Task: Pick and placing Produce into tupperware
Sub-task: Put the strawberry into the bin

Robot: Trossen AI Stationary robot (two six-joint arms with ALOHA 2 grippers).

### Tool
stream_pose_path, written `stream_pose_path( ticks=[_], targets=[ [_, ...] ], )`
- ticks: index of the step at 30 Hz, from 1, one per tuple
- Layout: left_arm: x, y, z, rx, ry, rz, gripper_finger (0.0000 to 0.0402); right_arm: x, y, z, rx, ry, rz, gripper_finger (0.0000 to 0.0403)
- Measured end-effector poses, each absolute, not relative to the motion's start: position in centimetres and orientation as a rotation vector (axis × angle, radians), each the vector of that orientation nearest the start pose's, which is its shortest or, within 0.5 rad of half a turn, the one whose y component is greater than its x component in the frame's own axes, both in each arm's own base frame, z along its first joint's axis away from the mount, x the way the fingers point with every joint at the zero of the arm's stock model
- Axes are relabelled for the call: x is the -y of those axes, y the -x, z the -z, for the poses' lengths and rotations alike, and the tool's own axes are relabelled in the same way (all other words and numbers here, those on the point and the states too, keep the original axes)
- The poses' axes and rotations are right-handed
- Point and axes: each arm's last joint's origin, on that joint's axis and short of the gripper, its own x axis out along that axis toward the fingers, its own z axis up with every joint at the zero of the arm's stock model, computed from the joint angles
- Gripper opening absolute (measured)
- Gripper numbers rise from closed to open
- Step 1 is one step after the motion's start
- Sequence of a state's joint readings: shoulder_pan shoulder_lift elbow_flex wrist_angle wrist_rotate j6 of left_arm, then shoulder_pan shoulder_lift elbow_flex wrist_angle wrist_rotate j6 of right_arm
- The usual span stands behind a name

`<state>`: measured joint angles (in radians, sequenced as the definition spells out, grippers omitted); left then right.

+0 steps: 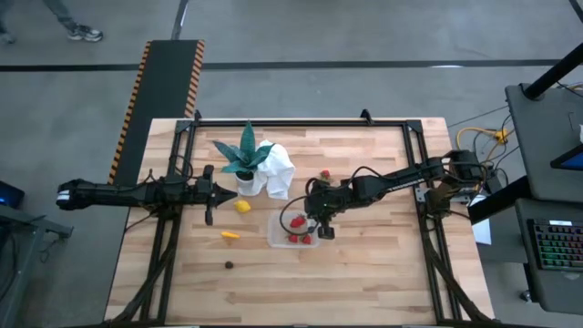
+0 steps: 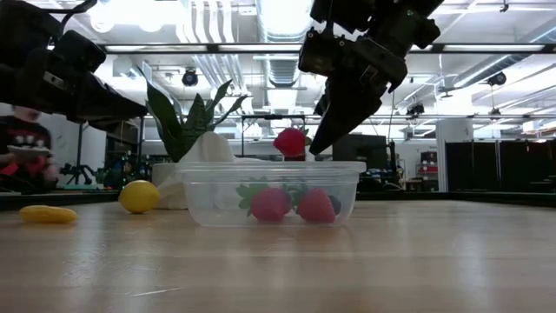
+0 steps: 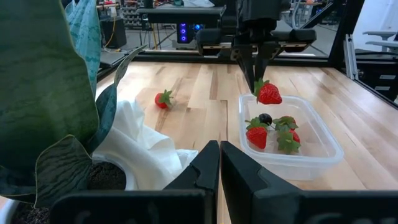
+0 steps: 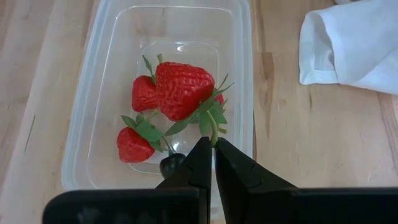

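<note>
Wooden bench point(image 1: 364, 273). Left hand point(image 1: 225, 191) pressed together, empty, beside the potted plant point(image 1: 244, 155). Lemon point(image 1: 242, 207) just beyond. Right hand point(image 4: 213, 151) pinching a strawberry point(image 4: 184, 89) by its stem above the tupperware point(image 1: 275, 239); three strawberries inside.

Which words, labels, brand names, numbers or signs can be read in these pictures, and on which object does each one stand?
No text can be read in any view.
The tupperware, the strawberries and the white cloth carry no visible label.
The black and yellow striped band beside the table is a warning pattern, not writing.
The keyboard has lit keys, too small to read.
</note>
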<state>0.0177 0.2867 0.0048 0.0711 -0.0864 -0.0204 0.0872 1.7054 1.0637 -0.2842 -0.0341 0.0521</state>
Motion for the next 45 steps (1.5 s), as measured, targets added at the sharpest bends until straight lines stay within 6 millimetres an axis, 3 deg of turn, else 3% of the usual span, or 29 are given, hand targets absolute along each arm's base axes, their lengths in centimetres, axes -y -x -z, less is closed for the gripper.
stream_pose_path(
  ticks=[28,41,45],
  targets=[
    [-0.45,-11.32,-14.74,-0.210,0.013,-0.106,0.0000,-3.25,-34.45,-18.96,-0.926,-0.046,-0.133,0.0010],
    [-0.45,-11.32,-14.74,-0.210,0.013,-0.106,0.0000,-3.22,-34.46,-18.96,-0.926,-0.046,-0.125,0.0067],
    [-0.45,-11.32,-14.74,-0.210,0.013,-0.106,0.0000,-2.78,-34.43,-18.96,-0.925,0.038,-0.043,0.0073]
  ],
)
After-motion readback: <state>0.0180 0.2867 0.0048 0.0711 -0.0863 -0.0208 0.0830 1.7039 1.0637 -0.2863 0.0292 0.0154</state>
